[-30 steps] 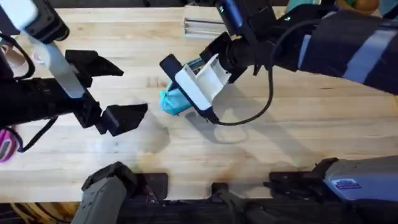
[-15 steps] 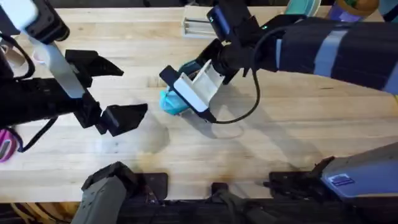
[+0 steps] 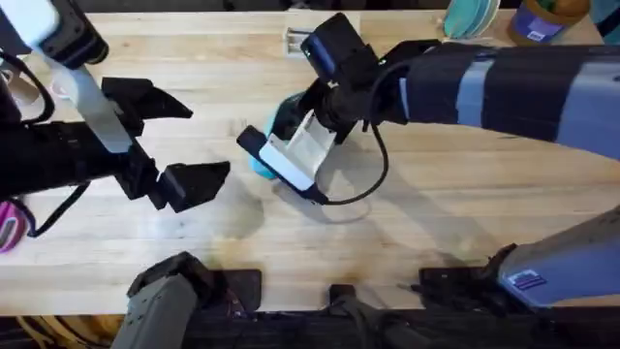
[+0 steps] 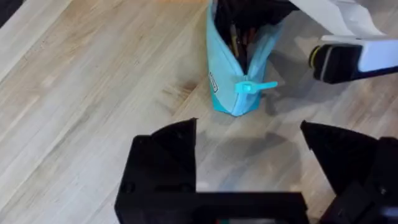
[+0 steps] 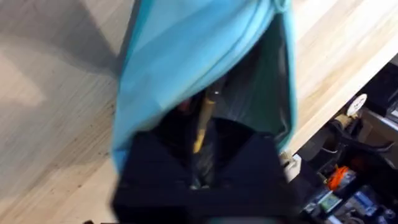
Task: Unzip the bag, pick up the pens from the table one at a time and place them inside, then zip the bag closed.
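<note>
The turquoise bag [image 3: 260,165] lies mid-table with its zipper open; its mouth [image 4: 241,59] gapes and a zipper pull [image 4: 255,87] sticks out at the near end. My right gripper [image 3: 283,124] reaches across and sits in the bag's opening. In the right wrist view its dark fingers are shut on a tan pen [image 5: 202,121] pointing into the bag [image 5: 186,56]. Slim pen shafts [image 4: 238,38] show inside the pouch. My left gripper [image 3: 179,141] stands open to the left of the bag, nothing between its fingers [image 4: 165,165].
A silver metal piece [image 3: 302,39] lies at the table's far edge. Teal dishes [image 3: 470,15] and a purple cup [image 3: 538,19] stand at the back right. A pink object [image 3: 10,228] sits at the left edge. The right arm's cable [image 3: 358,194] loops over the table.
The right arm has moved down and slightly left, carrying its gripper deeper over the bag's open mouth. The left arm has stayed put.
</note>
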Robot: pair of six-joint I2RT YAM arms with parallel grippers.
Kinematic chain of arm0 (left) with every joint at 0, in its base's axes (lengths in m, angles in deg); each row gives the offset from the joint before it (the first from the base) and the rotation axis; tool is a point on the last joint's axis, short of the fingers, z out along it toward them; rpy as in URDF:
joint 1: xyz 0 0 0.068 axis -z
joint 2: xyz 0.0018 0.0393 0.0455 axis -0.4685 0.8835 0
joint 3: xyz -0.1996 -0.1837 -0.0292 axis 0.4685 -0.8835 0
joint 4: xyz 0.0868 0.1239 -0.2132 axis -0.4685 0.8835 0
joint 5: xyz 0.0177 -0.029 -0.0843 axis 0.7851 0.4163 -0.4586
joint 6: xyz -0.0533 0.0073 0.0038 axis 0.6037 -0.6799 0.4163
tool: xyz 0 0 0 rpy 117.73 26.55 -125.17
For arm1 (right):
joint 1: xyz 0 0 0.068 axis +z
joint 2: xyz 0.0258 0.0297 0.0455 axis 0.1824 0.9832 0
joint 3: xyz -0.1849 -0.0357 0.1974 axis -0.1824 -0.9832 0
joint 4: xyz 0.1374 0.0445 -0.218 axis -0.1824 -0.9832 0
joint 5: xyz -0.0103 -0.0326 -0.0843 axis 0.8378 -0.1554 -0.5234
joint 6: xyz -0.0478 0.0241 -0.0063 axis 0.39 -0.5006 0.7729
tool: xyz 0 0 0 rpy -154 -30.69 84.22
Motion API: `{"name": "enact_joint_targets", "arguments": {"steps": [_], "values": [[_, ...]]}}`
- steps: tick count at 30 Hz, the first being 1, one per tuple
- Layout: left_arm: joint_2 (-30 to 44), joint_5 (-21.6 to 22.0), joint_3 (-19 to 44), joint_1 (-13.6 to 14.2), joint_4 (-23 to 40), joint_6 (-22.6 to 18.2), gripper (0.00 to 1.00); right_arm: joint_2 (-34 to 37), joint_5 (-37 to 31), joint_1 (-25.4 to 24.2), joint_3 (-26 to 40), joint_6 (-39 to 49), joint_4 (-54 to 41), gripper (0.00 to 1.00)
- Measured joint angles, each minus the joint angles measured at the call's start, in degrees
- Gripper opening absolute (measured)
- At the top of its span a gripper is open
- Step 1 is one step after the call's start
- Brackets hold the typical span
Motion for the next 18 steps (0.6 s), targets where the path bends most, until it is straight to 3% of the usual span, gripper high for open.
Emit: {"name": "enact_joint_targets", "arguments": {"steps": [6, 18], "values": [[0.0, 0.0, 0.0, 0.0, 0.0, 0.0, 0.993, -0.1, 0.9, 0.2, 1.3, 0.1, 1.6, 0.958], [0.0, 0.0, 0.0, 0.0, 0.0, 0.0, 0.994, -0.1, 1.0, 0.3, 1.5, 0.1, 1.4, 0.998]]}}
